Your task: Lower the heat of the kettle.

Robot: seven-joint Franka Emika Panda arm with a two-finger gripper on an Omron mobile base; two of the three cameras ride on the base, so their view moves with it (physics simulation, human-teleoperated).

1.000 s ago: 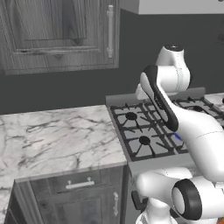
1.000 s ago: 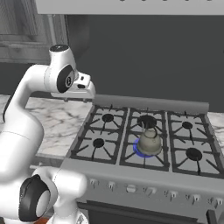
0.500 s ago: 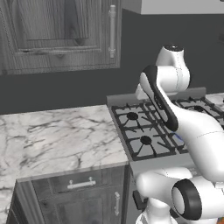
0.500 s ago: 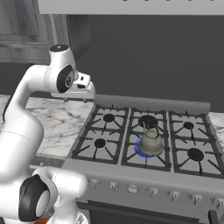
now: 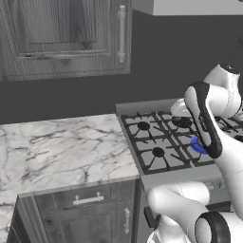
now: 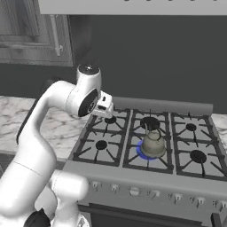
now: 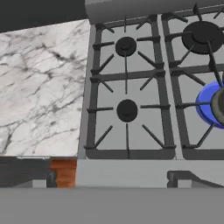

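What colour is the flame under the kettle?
Blue flame ringing the kettle, clearest in the right base view.

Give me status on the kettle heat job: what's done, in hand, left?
Done: nothing at the controls. The kettle sits on the front-middle burner with a blue flame ring lit under it. In hand: the arm is raised over the stove's left burners, and the hand camera looks down on them, well above the front knob row. Left: reach down to that burner's knob and turn it lower.

Glossy white rounded arm, dark joints
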